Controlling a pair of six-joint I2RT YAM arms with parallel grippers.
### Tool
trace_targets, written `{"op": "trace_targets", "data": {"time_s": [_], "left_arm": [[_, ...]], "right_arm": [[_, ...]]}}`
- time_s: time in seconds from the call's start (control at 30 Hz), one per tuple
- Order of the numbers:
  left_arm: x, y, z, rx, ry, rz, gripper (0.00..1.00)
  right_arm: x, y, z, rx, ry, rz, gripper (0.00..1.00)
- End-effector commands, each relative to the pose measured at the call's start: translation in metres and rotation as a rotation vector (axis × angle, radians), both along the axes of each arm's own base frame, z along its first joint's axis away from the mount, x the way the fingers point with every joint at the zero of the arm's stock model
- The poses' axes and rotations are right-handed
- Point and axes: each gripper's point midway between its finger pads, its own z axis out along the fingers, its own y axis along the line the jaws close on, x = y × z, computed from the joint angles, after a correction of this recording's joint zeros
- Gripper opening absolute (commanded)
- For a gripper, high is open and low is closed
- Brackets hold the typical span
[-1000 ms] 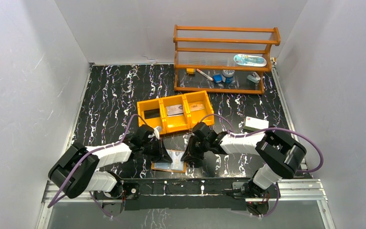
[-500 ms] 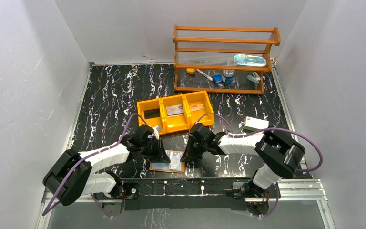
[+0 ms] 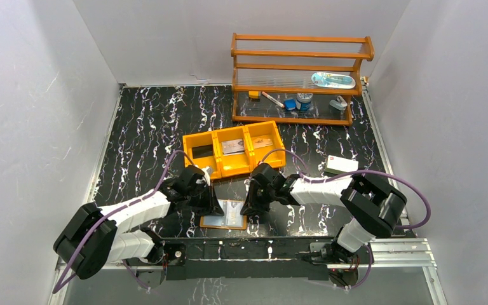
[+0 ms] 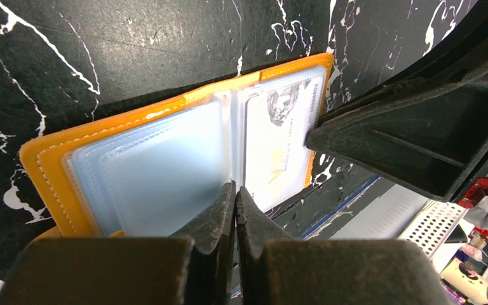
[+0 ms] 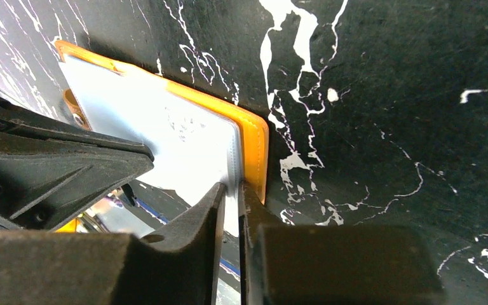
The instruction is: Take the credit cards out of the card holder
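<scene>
Top external view puts the card holder [image 3: 224, 215] closest to me, lying open and flat on the black marbled table [image 3: 146, 127] by the near edge, with both arms bent in over it. The left gripper [image 3: 217, 206] comes down on the holder's left side. Seen from its own wrist, its fingers [image 4: 219, 213] are drawn tight together, tips resting on the pale blue-grey pockets by the fold, and nothing shows between them. The right gripper [image 3: 248, 209] works the holder's right side. There its fingers [image 5: 197, 216] are pinched on the holder's pale inner leaf at the outer edge, just inside the orange border. Whether the card inside that leaf is caught in the pinch, I cannot tell.

One whitish card [image 4: 273, 143] with faint print sits in the right-hand pocket. The left-hand pockets look empty, though they are cloudy.

Just beyond the holder stands an orange tray [image 3: 273, 157] of three compartments. It has a dark card [image 3: 201, 151] in the left one, a greyish card [image 3: 234, 147] in the middle and a tan one [image 3: 262, 143] on the right. Beyond the holder and well off to the right lies a white box [image 3: 342, 165]; farthest back is a wooden shelf [image 3: 298, 76].

By my reckoning the job is mostly done: three cards are out, and at least this one is left to draw free.
</scene>
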Motion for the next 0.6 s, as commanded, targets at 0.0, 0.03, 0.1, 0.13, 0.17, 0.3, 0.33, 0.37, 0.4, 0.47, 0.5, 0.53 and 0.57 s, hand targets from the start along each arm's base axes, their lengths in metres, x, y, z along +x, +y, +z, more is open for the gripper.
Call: {"op": "trace_targets", "data": {"time_s": [0.0, 0.03, 0.1, 0.13, 0.17, 0.3, 0.33, 0.37, 0.4, 0.47, 0.5, 0.53, 0.57], "left_arm": [[0.006, -0.006, 0.012, -0.015, -0.03, -0.021, 0.01], [0.006, -0.006, 0.013, -0.016, -0.031, -0.022, 0.02], [0.006, -0.007, 0.013, -0.015, -0.029, -0.026, 0.04], [0.005, -0.007, 0.012, -0.015, -0.026, -0.027, 0.04], [0.005, -0.006, 0.011, -0.013, -0.021, -0.026, 0.04], [0.004, -0.006, 0.01, -0.011, -0.017, -0.025, 0.05], [0.004, -0.007, 0.011, -0.013, -0.019, -0.027, 0.06], [0.005, -0.006, 0.011, -0.012, -0.02, -0.024, 0.07], [0.005, -0.006, 0.011, -0.011, -0.022, -0.024, 0.07], [0.006, -0.006, 0.011, -0.011, -0.023, -0.022, 0.09], [0.006, -0.007, 0.011, -0.01, -0.023, -0.022, 0.09], [0.006, -0.007, 0.011, -0.01, -0.021, -0.021, 0.11], [0.006, -0.007, 0.011, -0.01, -0.02, -0.022, 0.12]], "right_arm": [[0.006, 0.002, 0.007, -0.027, -0.031, 0.02, 0.24], [0.007, 0.003, 0.01, -0.023, -0.036, 0.023, 0.25], [0.009, 0.005, 0.016, -0.023, -0.045, 0.035, 0.28], [0.009, 0.005, 0.018, -0.03, -0.047, 0.036, 0.29], [0.011, 0.004, 0.02, -0.038, -0.052, 0.033, 0.3], [0.014, 0.006, 0.033, -0.017, -0.079, 0.036, 0.32], [0.014, 0.009, 0.037, 0.0, -0.084, 0.036, 0.32], [0.013, 0.011, 0.039, 0.016, -0.082, 0.039, 0.32], [0.012, 0.014, 0.04, 0.035, -0.078, 0.044, 0.32], [0.01, 0.019, 0.038, 0.057, -0.059, 0.049, 0.32], [0.009, 0.02, 0.037, 0.061, -0.051, 0.049, 0.32], [0.007, 0.02, 0.032, 0.056, -0.037, 0.047, 0.32], [0.007, 0.02, 0.029, 0.053, -0.029, 0.045, 0.32]]}}
